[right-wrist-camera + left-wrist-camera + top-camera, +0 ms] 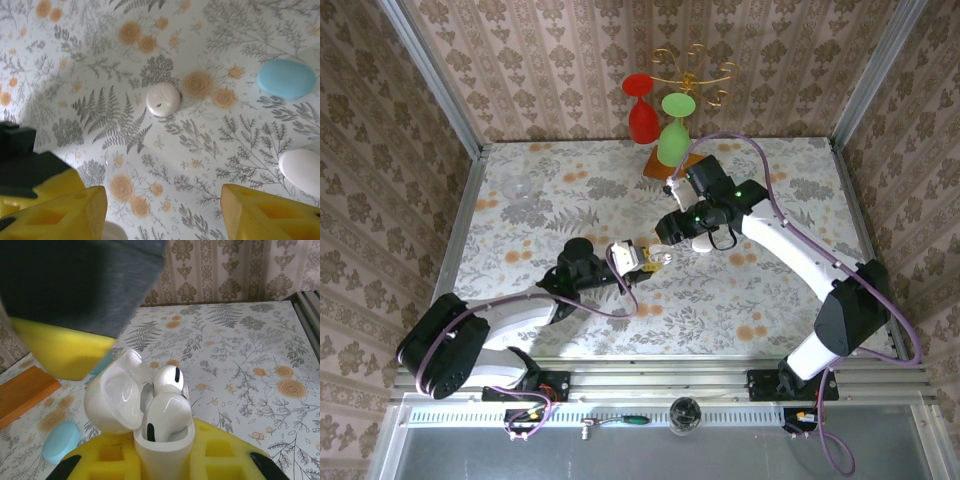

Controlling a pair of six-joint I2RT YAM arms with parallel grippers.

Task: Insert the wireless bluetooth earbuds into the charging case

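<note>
A white charging case [161,456] stands upright between the yellow pads [220,455] of my left gripper [164,467], which is shut on it. Its lid [112,400] hangs open to the left. Two glossy white earbuds sit in the case, one [167,412] in front and one [169,378] behind, both sticking up above the rim. In the top view the left gripper [632,258] holds the case mid-table, and my right gripper [665,250] hovers just beside it. The right gripper [162,215] is open with only tablecloth between its fingers. One of its fingers [65,347] looms above the lid.
A light blue case [286,78], a round white case [163,99] and another white case [302,171] lie on the floral tablecloth. The blue case [60,441] lies left of the held case. A red glass [641,105] and a green glass [674,128] hang at the back on a rack with an orange base [25,392].
</note>
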